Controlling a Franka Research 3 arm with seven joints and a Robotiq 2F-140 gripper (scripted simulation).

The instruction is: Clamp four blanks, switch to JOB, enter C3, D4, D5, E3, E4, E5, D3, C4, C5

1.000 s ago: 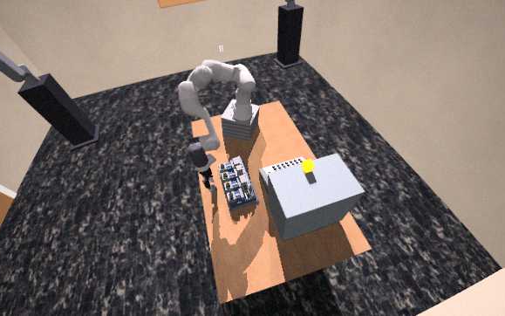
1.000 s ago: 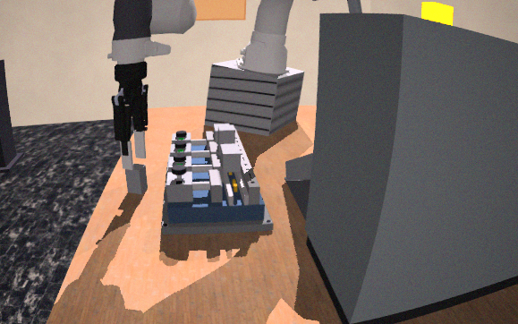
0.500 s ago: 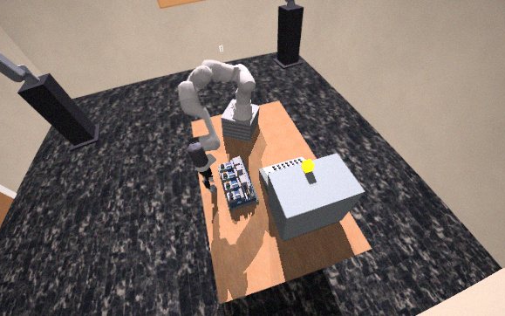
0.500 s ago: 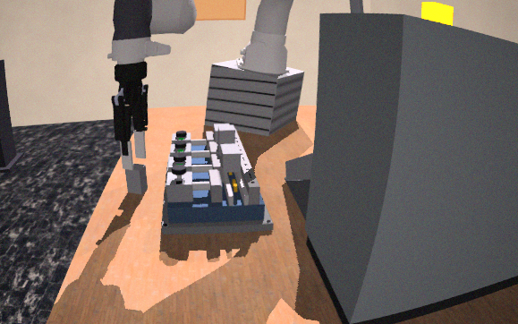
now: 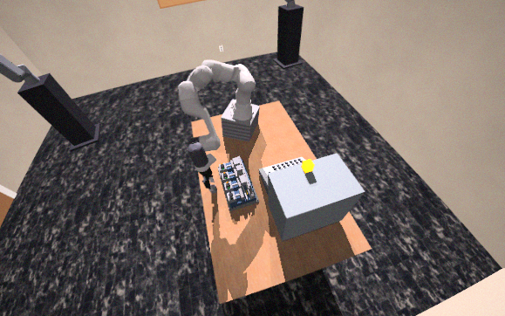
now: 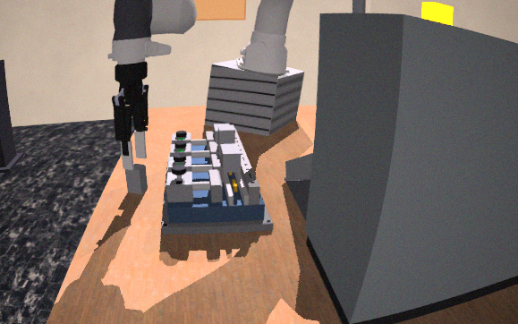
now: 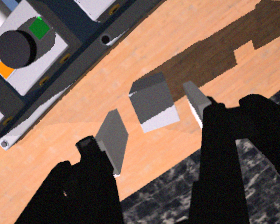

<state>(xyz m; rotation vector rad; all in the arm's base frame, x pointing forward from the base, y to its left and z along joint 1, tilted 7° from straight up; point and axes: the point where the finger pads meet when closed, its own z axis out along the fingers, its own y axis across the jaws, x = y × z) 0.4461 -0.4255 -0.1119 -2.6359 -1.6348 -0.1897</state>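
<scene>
A grey blank stands on the table left of the vise fixture. My gripper is partly open above it. In the wrist view the blank shows between the fingertips, with gaps on both sides. The fixture's nearest station has bare rails in the exterior view; light grey blocks stand in stations behind it. In the wrist view a black valve knob has a green lens and a bright amber lens. The cabinet's top lamp is bright yellow.
The large grey cabinet stands right of the fixture. Its key panel faces the arm's base; no lit key is discernible, and the names are unreadable. The selector cannot be made out. The table's left edge runs close beside the blank.
</scene>
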